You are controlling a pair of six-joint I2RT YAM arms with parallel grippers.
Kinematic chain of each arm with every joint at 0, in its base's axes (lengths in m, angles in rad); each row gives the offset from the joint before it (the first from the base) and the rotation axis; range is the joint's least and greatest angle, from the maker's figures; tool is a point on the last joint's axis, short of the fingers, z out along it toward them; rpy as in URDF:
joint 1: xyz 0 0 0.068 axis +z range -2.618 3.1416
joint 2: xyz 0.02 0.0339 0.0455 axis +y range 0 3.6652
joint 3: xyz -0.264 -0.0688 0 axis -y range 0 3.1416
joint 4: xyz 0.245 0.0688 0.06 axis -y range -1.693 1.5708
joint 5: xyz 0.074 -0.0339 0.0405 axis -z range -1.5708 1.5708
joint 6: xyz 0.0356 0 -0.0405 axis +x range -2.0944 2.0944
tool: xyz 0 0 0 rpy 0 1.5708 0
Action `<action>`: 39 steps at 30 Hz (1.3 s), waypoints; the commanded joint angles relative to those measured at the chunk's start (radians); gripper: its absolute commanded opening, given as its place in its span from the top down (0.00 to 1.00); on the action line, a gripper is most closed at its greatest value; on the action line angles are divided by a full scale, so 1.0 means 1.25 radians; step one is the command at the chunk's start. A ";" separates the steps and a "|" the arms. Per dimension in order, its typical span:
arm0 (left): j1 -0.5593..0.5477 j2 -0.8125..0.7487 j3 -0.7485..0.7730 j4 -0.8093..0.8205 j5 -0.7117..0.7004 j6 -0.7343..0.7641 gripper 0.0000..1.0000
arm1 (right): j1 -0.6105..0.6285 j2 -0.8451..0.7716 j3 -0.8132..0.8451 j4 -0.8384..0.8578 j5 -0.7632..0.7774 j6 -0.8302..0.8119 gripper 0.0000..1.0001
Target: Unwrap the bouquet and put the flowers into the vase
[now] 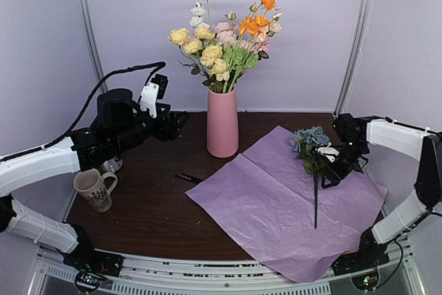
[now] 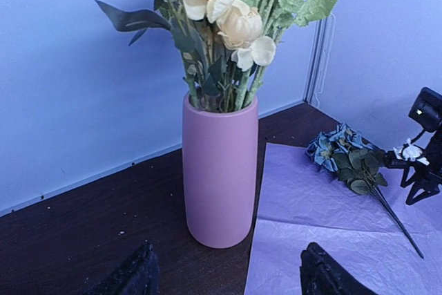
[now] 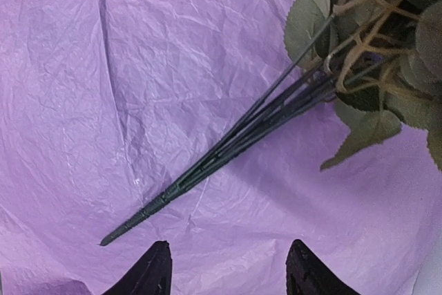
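The table [image 1: 152, 205] is a dark brown, smooth wood top. A big sheet of lilac paper [image 1: 276, 198] lies flat on it, from the middle out to 4 o'clock. It is thin and full of little crinkles, with one long fold line across it.

At 12 o'clock stands the vase [image 1: 222, 122]. It is tall, round and pink, with a dull smooth skin, and it stands straight up just beside the paper's far corner. The flowers [image 1: 224, 39] in it are pale yellow, pink, orange and small white, with soft petals, green leaves and thin green stems (they fan out wide above the rim).

A blue bunch [image 1: 311, 144] lies on the paper at 3 o'clock. Its heads are ruffled, its leaves have tiny teeth along the edges, and its thin dark stems meet in one stiff point toward 6 o'clock.

The right gripper [image 3: 228, 271] hangs over the paper beside those stems, its black fingers apart and holding nothing. The left gripper [image 2: 226, 276] is at 9 o'clock from the vase, high over the table, with its fingers wide apart and holding nothing too.

A cream mug [image 1: 94, 189] with dark patterns sits at 8 o'clock. A short black ribbon [image 1: 188, 178] lies flat on the wood, just beside the paper's left corner.
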 commanded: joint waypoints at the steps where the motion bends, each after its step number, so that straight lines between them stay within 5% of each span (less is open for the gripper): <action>1: -0.029 0.002 0.026 0.020 0.008 -0.011 0.29 | 0.006 0.093 0.067 -0.004 -0.061 0.041 0.45; 13: -0.078 0.065 0.085 0.074 0.000 -0.014 0.29 | 0.009 0.251 0.079 0.093 -0.074 0.170 0.50; 23: -0.082 0.077 0.102 0.060 -0.002 -0.008 0.29 | 0.000 0.267 0.099 0.148 -0.090 0.223 0.80; 29: -0.083 0.069 0.125 0.029 -0.001 -0.003 0.29 | -0.038 0.223 0.113 0.157 -0.184 0.242 1.00; 39: -0.112 0.065 0.072 0.117 0.025 -0.035 0.29 | -0.067 -0.009 0.087 0.151 -0.309 0.220 1.00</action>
